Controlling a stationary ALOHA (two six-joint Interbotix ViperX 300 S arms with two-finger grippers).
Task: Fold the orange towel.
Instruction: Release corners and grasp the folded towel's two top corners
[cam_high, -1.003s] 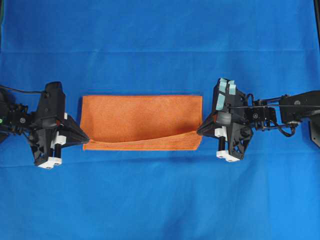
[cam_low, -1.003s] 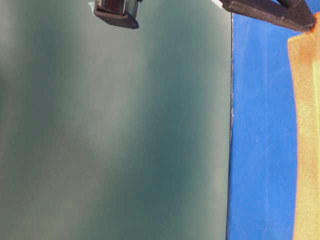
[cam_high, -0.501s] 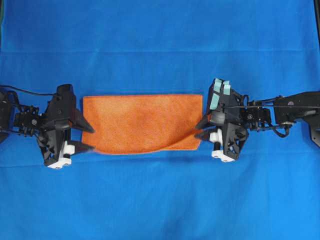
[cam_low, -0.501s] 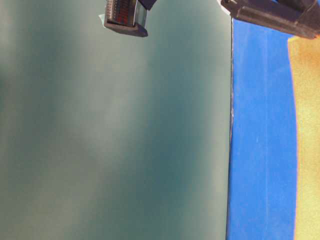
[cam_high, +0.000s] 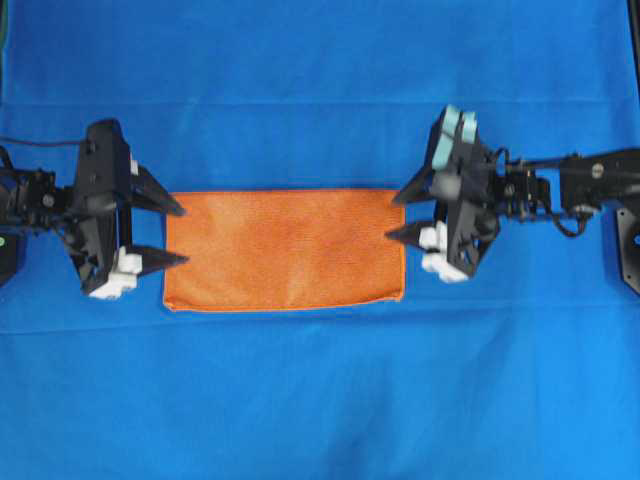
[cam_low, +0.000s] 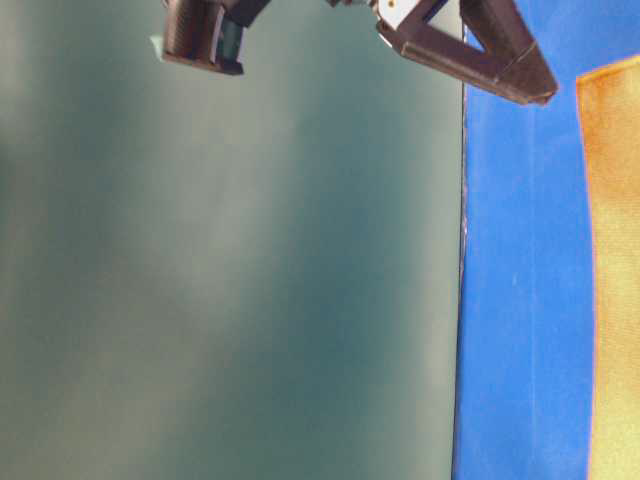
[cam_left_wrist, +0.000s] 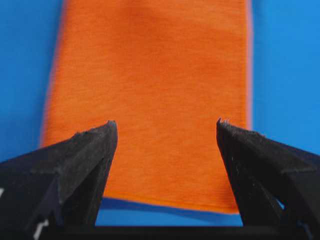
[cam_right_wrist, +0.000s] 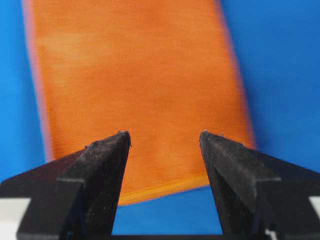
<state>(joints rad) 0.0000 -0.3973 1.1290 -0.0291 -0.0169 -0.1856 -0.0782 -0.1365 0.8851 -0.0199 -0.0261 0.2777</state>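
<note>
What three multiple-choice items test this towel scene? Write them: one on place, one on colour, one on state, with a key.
1. Where does the orange towel lie?
A. Between the left gripper and the right gripper
B. Wholly behind the right gripper
C. Draped over the left arm

2. What colour is the table cloth under the towel?
A. Green
B. Blue
C. White

3. How do the two grippers stand?
A. Both shut on the towel
B. Left open, right shut on the towel
C. Both open, holding nothing

Key:
1 A, since the overhead view shows the towel flat, a gripper at each short end.
2 B, since blue cloth surrounds the towel on every side.
3 C, since both wrist views show spread fingertips with no towel pinched between them.
</note>
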